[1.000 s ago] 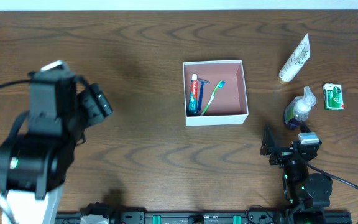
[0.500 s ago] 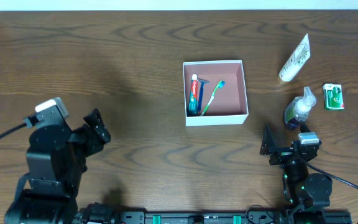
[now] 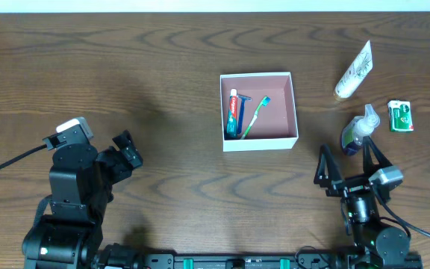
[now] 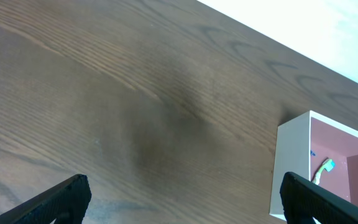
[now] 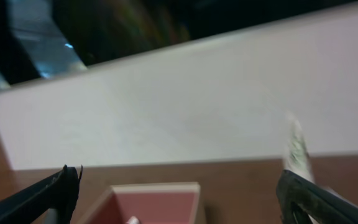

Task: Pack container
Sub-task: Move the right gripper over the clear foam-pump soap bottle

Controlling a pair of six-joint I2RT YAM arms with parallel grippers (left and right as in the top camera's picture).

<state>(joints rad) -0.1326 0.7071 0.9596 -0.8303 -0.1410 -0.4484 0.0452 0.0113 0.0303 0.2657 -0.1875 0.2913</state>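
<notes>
The brown wood-grain worktop (image 3: 163, 75) fills the overhead view, with the container (image 3: 260, 142) set on it at about the middle; every place below is given from that container. The left arm (image 3: 69, 194) sits near and well to the left of the container, and its gripper (image 3: 129, 149) points toward it with both fingers spread to their widest and nothing between them; the left wrist view shows one white corner of the container ahead. The right arm (image 3: 368, 224) stands near and to the right of the container, its gripper (image 3: 346, 149) likewise spread wide and holding nothing, its fingertips just short of a bottle. The container is a shallow square box, white-walled and dusty pink inside, lying flat and upright. To its right, apart from it, stands a blue bottle (image 3: 358, 131) with a clear pump top. Farther back on that same right side stands a white tube (image 3: 354, 71), upright. Inside the container, in its left half, lie a green toothbrush (image 3: 256, 113), a red-and-white toothpaste (image 3: 234, 108) against the left wall, and a blue razor (image 3: 244, 101) between them. Farthest right of the container, beyond the bottle, rests a small green packet (image 3: 400, 116).
</notes>
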